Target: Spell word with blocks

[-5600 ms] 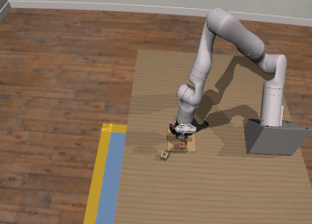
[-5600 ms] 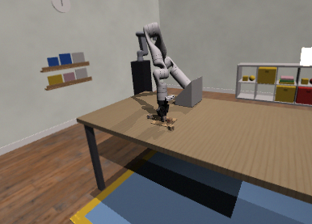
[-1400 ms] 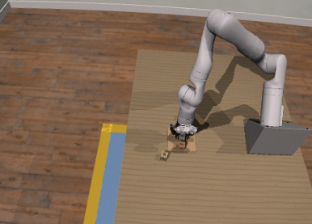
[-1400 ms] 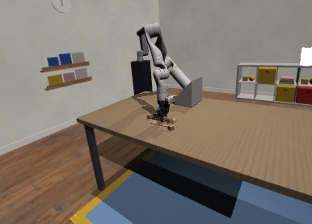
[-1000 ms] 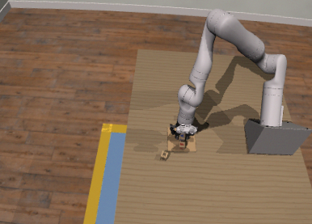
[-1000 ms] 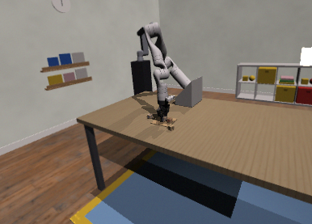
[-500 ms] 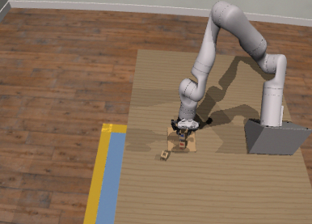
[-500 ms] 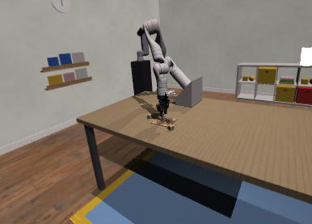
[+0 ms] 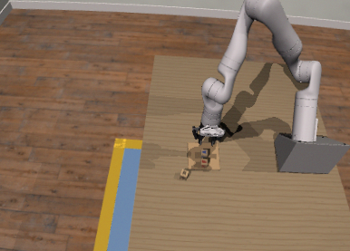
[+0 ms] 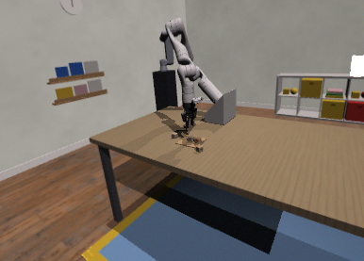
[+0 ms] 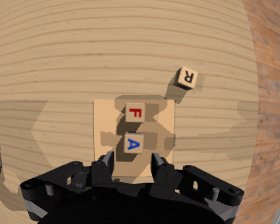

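A small tan mat lies on the table. Two blocks rest on it side by side: the F block (image 11: 135,112) with a red letter and the A block (image 11: 133,145) with a blue letter. They also show in the top view, A (image 9: 205,152) and F (image 9: 204,162). My gripper (image 11: 132,160) hangs just above the A block with a finger on each side of it, apart from its faces. The gripper is open. The R block (image 11: 186,77) lies on the bare table off the mat, turned at an angle; it also shows in the top view (image 9: 184,173). A fourth block lies on the table off the mat, on the far side from the R block.
The arm's grey base box (image 9: 308,151) stands on the table to the right of the mat. The table's left edge (image 9: 140,165) is a short way past the R block. A shelf unit (image 10: 321,96) stands far off against the wall.
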Tool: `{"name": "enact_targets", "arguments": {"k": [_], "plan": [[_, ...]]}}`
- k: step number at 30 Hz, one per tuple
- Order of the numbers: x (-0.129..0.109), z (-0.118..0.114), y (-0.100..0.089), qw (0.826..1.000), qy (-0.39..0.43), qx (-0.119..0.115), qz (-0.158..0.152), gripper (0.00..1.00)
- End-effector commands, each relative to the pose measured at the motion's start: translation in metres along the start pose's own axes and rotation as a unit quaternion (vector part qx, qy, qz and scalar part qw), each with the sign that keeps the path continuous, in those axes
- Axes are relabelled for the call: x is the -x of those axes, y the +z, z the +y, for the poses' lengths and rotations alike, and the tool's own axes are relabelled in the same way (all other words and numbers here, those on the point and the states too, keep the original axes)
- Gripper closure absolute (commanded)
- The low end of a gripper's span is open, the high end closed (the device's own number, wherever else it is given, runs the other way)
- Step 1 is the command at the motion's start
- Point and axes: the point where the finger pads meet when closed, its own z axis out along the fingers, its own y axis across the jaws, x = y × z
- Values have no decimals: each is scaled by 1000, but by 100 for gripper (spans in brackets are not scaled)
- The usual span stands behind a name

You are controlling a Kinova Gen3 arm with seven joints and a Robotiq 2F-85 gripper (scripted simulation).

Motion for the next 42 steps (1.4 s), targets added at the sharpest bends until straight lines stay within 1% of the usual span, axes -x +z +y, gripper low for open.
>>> {"name": "enact_targets", "arguments": {"k": [1, 2, 3, 27, 34, 36, 42], "plan": [[-3, 2, -6, 1000, -2, 3, 4, 54], [-3, 2, -6, 1000, -2, 3, 4, 54], [-4, 2, -6, 1000, -2, 4, 4, 0], [-3, 2, -5, 1000, 1, 3, 3, 0], [-4, 4, -4, 999, 45, -1, -3, 0], [-4, 4, -4, 999, 45, -1, -3, 0], [-8, 10, -2, 993, 120, -4, -8, 0]]}}
